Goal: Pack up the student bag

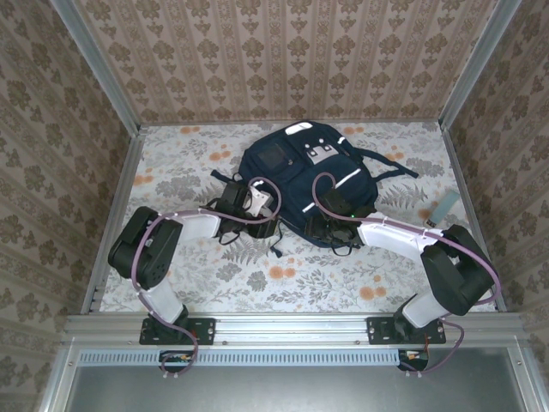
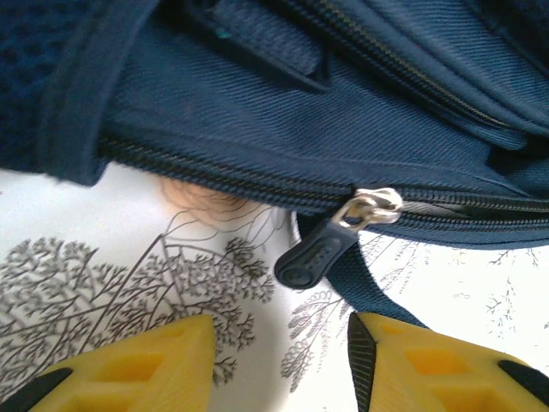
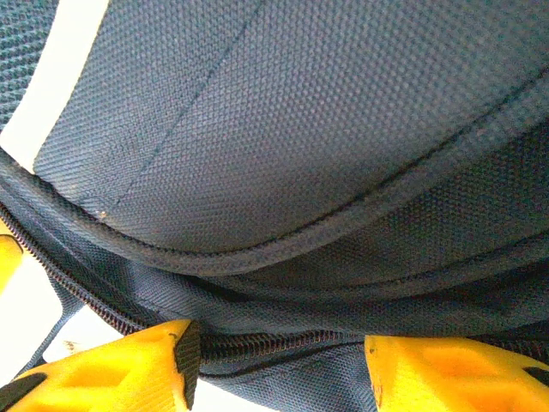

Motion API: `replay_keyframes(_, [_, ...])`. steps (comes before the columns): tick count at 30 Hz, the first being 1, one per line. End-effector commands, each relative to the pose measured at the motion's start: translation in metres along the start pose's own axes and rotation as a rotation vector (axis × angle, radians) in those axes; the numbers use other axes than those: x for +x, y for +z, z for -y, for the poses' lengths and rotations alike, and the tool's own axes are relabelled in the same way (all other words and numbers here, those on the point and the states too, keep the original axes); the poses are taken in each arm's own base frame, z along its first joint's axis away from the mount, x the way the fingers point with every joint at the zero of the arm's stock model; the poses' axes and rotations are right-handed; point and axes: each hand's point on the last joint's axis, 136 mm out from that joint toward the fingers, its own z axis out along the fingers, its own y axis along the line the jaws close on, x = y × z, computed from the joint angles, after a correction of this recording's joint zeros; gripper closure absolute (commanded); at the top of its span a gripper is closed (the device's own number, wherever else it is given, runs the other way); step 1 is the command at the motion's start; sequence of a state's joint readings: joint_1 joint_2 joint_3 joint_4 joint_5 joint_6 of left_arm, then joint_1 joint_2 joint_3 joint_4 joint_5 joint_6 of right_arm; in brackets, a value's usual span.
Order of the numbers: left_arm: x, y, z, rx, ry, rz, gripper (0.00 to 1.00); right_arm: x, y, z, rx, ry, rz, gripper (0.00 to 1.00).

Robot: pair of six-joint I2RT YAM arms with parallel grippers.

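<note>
Student bag [image 1: 300,184], laid flat on the floral worktop [image 1: 214,283], could be dragged along whole if its black zipper pull [image 2: 313,257], seen just beyond the parted, empty left fingers [image 2: 154,360], is tugged while the bag's edge seam is not firmly pinned by the right fingers [image 3: 129,369], whose hold cannot be told.

Lab test booth, aluminium frame [image 1: 292,327], damask-wallpapered walls [image 1: 283,60], floral-print tabletop [image 1: 300,276]
</note>
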State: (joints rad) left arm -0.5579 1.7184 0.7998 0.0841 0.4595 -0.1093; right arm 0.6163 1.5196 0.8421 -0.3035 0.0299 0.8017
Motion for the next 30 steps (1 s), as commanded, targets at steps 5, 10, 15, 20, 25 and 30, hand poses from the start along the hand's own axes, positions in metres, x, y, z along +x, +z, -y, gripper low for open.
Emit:
replay_keyframes(5, [-0.021, 0.014, 0.007, 0.026, 0.102, 0.018, 0.55, 0.019, 0.008, 0.006, 0.021, 0.012, -0.064, 0.44])
replay_keyframes(10, [-0.031, 0.015, 0.01, 0.028, 0.132, 0.047, 0.64, 0.021, 0.009, 0.008, 0.025, 0.011, -0.066, 0.44])
replay_keyframes(15, [-0.031, 0.011, 0.012, 0.021, 0.153, 0.056, 0.83, 0.025, 0.015, 0.011, 0.037, 0.014, -0.078, 0.45])
replay_keyframes(20, [-0.025, -0.002, 0.021, 0.017, 0.157, 0.06, 0.93, 0.028, 0.023, 0.011, 0.047, 0.022, -0.083, 0.46])
replay_keyframes(25, [-0.012, -0.01, 0.04, 0.012, 0.171, 0.022, 1.0, 0.031, 0.034, 0.007, 0.044, 0.038, -0.084, 0.49])
replay_keyframes(30, [-0.002, -0.009, 0.063, 0.043, 0.186, 0.005, 1.0, 0.033, 0.043, -0.003, 0.023, 0.05, -0.086, 0.51])
